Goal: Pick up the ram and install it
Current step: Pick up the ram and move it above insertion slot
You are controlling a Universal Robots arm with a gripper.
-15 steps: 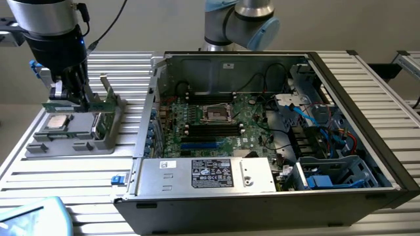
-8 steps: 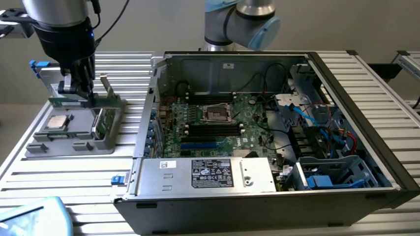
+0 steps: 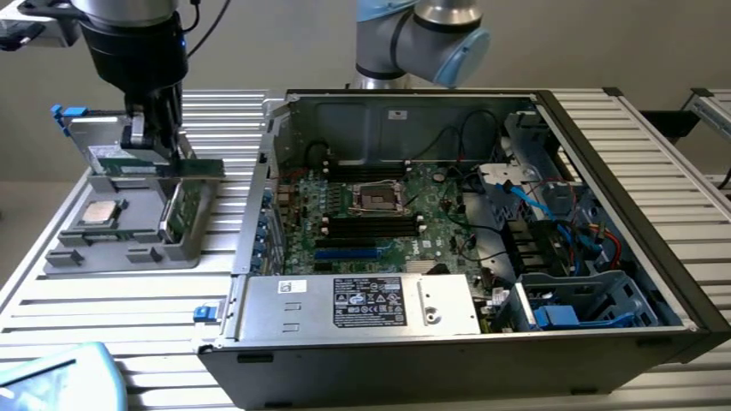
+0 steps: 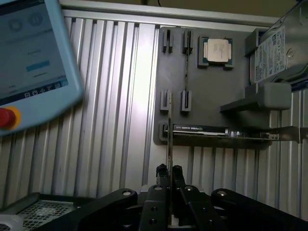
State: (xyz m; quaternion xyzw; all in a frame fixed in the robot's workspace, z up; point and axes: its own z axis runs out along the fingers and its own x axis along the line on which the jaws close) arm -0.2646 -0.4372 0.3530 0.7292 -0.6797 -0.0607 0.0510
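The ram [image 4: 169,126] appears edge-on as a thin strip running out from between my fingertips; in the exterior view it is the slim green board [image 3: 171,166] under the gripper. My gripper [image 4: 169,169] [image 3: 157,154] is shut on it, hanging over the grey parts holder [image 3: 115,253] at the exterior view's left. Whether the ram still sits in the holder's slots [image 4: 163,101] I cannot tell. The open computer case [image 3: 617,171] with its motherboard [image 3: 395,214] lies to the exterior view's right, with dark memory slots [image 3: 368,224] near the processor socket [image 3: 375,197].
The holder also carries a silver processor chip [image 4: 216,50] [image 3: 101,212], a green card on edge [image 4: 216,131] [image 3: 181,210] and a drive [image 4: 274,53]. A teach pendant [image 4: 33,62] [image 3: 51,377] lies on the slatted table. A power supply [image 3: 359,304] fills the case's near side.
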